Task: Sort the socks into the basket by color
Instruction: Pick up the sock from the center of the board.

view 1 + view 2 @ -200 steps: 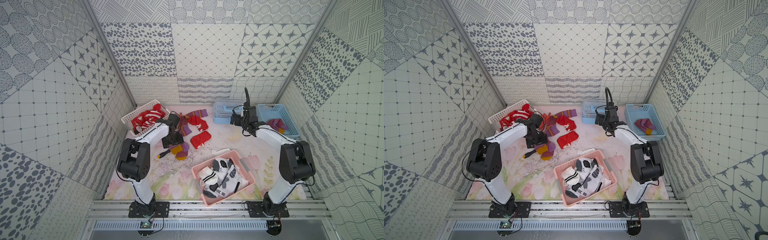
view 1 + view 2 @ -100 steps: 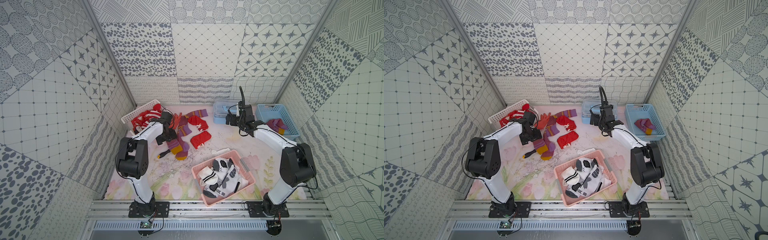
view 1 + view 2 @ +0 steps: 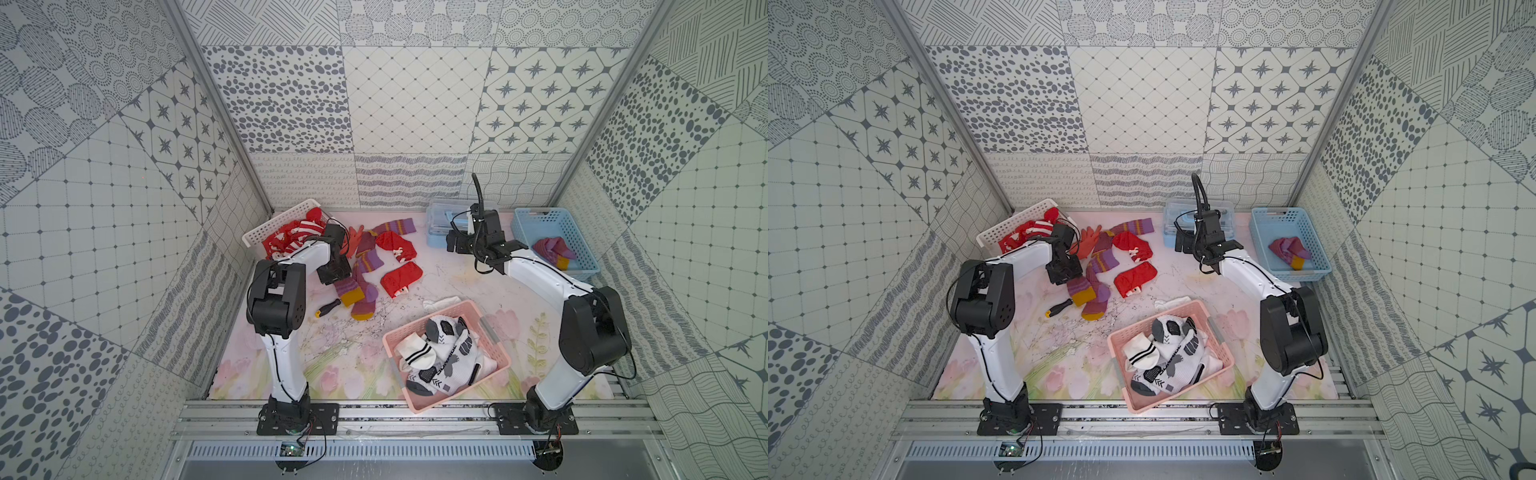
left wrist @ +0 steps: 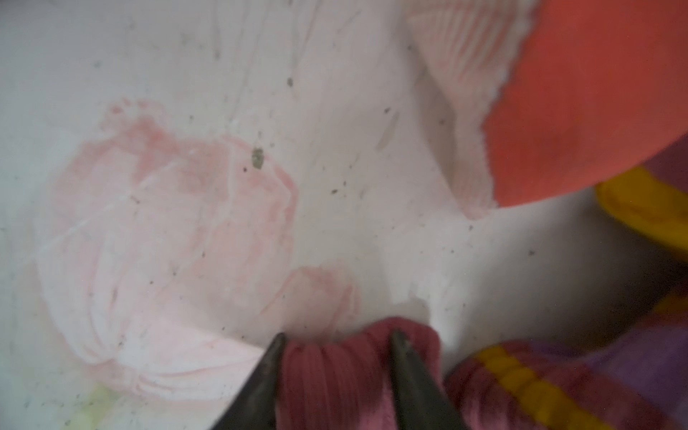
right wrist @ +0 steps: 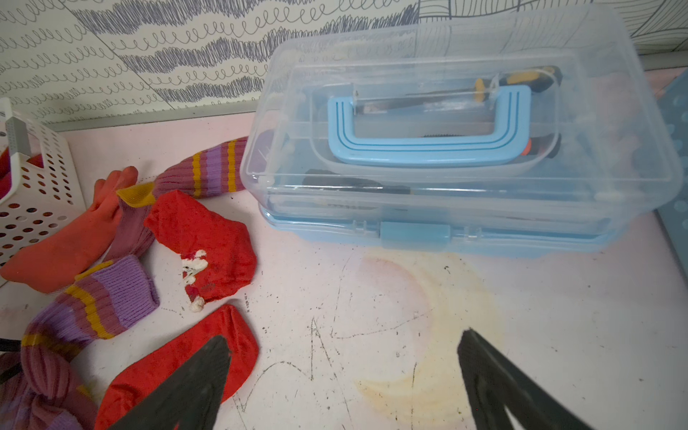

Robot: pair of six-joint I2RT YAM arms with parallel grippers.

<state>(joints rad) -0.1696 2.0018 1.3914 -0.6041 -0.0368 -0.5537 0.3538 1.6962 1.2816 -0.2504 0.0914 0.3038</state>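
on the desk [image 3: 436, 282]: we see loose socks
left end effector [image 4: 337, 337]: we see it pinching a purple sock [image 4: 335, 376]
right end effector [image 5: 344, 344]: we see it spread wide, holding nothing

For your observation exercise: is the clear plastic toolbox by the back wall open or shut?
Shut: the toolbox lid sits flat on its base, blue front latch closed.

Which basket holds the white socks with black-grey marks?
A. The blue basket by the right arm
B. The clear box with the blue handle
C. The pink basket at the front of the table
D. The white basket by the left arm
C: in both top views the white socks lie piled inside the pink basket; the white basket holds red socks and the blue basket purple ones.
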